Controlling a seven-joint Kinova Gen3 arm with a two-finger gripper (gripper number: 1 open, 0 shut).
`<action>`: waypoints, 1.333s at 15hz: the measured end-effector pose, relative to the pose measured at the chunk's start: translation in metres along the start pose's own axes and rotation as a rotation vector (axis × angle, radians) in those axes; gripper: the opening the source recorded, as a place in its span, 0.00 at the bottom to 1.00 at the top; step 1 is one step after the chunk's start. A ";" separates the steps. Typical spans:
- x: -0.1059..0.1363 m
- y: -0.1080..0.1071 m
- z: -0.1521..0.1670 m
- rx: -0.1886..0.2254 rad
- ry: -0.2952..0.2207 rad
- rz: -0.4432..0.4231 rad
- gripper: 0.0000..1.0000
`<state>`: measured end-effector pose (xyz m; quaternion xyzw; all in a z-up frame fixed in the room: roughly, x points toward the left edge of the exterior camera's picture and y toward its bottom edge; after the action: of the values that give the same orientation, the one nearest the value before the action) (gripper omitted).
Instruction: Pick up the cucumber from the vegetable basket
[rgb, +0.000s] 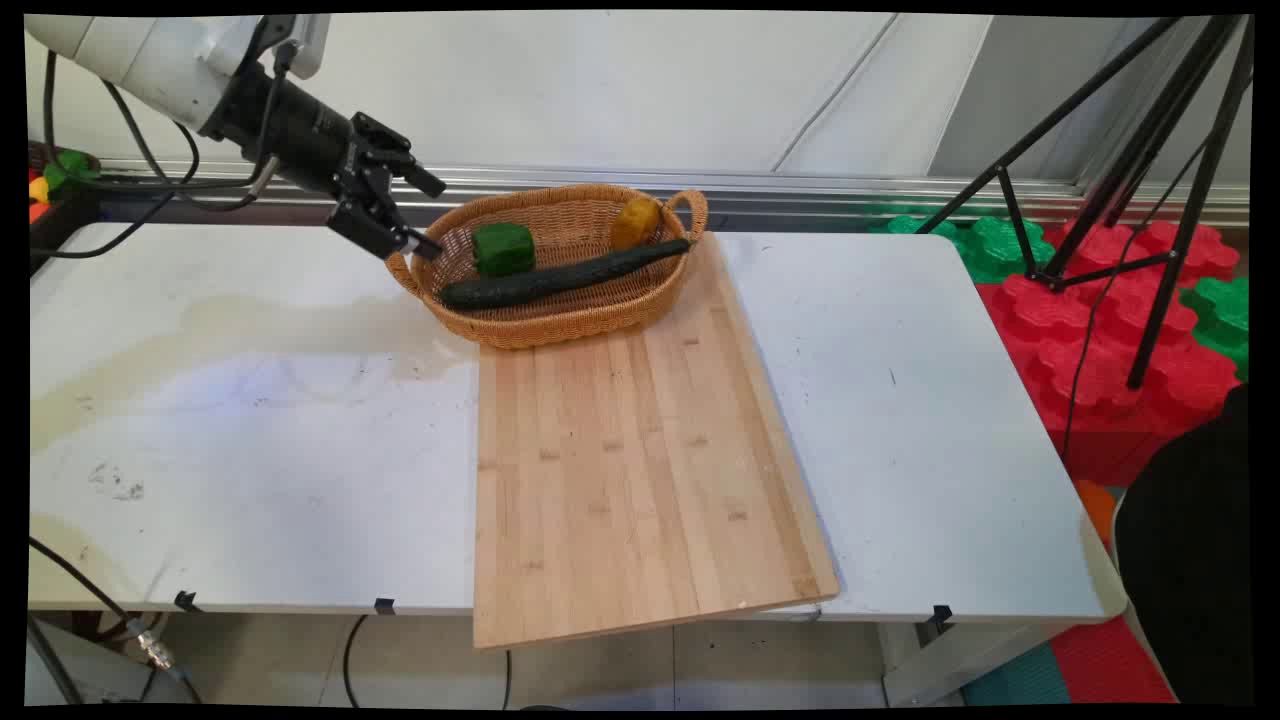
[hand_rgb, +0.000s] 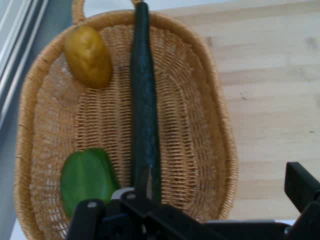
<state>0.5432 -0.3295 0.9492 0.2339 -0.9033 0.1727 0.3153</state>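
The claw (rgb: 418, 212) hangs at the left end of the wicker basket (rgb: 600, 318), just above its near handle, with its jaws spread apart and nothing between them. The basket sits on the far end of the wooden board (rgb: 640, 480), which lies on the white counter (rgb: 250, 430).

Inside the basket, the cucumber (rgb: 560, 275) is the long thing. Its axis runs the length of the basket, from the end beside the claw to the far rim, where its tip rests near the opposite handle. In the hand view the cucumber (hand_rgb: 144, 100) points straight away from the claw, its near end right under the linkage.

The green pepper (rgb: 503, 248) lies beside the cucumber's near end, toward the wall, close to the claw. The yellowish potato (rgb: 636, 222) sits at the basket's far end, also on the wall side of the cucumber.
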 end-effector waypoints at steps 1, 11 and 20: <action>0.000 -0.003 0.000 0.009 0.003 -0.008 1.00; 0.017 -0.035 0.039 0.031 0.031 -0.027 1.00; 0.031 -0.056 0.118 -0.013 0.012 -0.028 1.00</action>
<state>0.4937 -0.4395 0.8915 0.2437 -0.8991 0.1637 0.3246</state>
